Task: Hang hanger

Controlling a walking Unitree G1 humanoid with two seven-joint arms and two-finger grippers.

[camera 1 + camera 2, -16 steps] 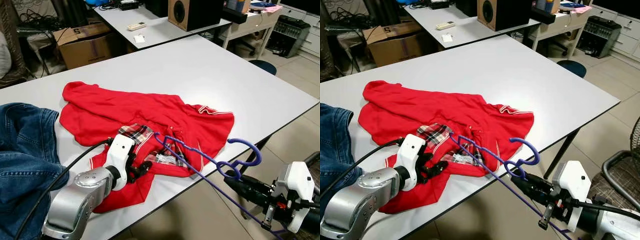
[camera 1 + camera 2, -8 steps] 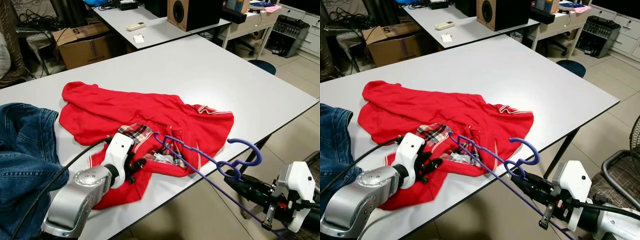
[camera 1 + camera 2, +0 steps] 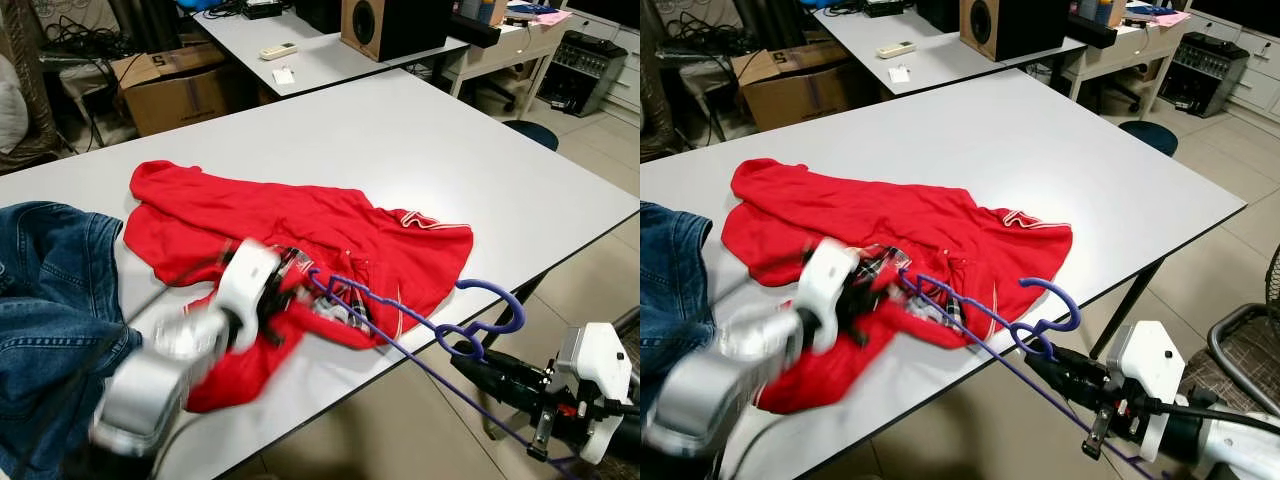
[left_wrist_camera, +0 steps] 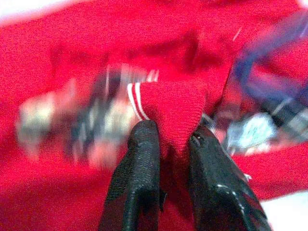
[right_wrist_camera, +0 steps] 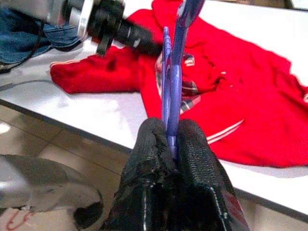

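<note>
**Red garment pinched by the left hand, purple hanger gripped by the right**

Seen from the head cameras: a white table (image 3: 420, 150) carrying a crumpled red garment (image 3: 300, 225) with a plaid lining showing near its middle. Beside it, at the table's left end, a heap of blue denim (image 3: 50, 310).

Left hand (image 4: 168, 137) over the near part of the garment, motion-blurred, unlike half a second ago when sharp. Shifted up and toward the plaid patch since then. Fingers (image 4: 139, 168) drawn close on a fold of red ribbed cloth edged with two white stripes, the fold lifted slightly off the table.

Right hand (image 5: 171, 139) off the near right corner of the table, low and in front of the edge, much where it was a second ago. Fingers pressed together on the purple hanger (image 3: 400, 310), close under its hook. Hook curling just past the table edge, near the garment's right sleeve. Long thin purple arm running from the hand up to the plaid patch, its far end held above the cloth just beside the left hand.

Behind, a second table with a wooden speaker (image 3: 385, 25), and a cardboard box (image 3: 175, 85) on the floor
</note>
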